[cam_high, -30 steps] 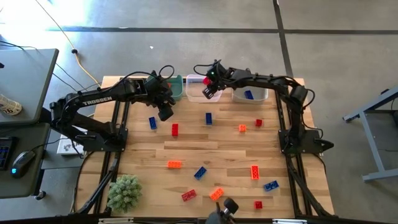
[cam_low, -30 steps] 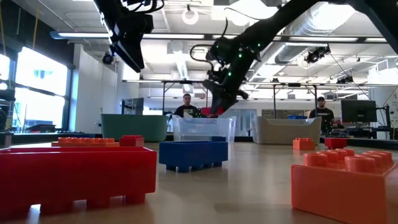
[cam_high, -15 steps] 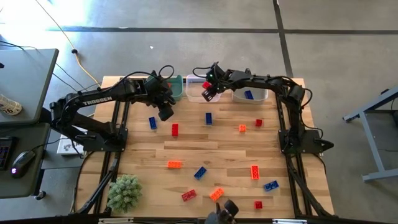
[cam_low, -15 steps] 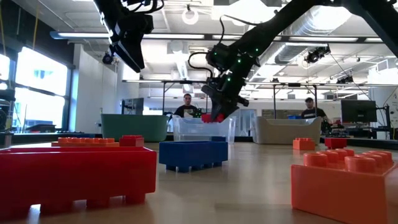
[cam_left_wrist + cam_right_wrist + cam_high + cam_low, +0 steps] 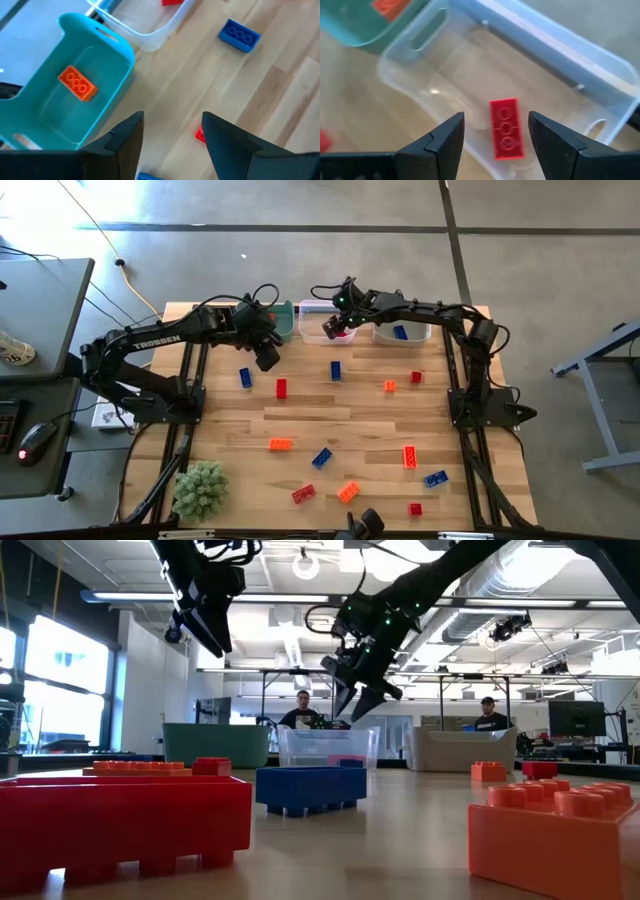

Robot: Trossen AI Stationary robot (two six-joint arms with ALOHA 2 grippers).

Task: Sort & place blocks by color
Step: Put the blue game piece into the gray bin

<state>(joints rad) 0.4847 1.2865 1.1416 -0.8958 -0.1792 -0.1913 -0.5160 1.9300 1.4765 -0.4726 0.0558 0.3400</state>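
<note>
One red brick (image 5: 506, 128) has dropped from the now-open right gripper (image 5: 495, 145).

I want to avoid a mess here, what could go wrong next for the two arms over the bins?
The right gripper hangs open above the red block in the clear bin; swinging away low could catch the rim. The left gripper, open near the teal bin, might nudge it when descending.

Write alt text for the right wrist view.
A red block lies flat on the floor of a clear bin, seen from above between the open fingers of the right gripper. A teal bin holding an orange block sits beside the clear one, on a wooden table.
</note>
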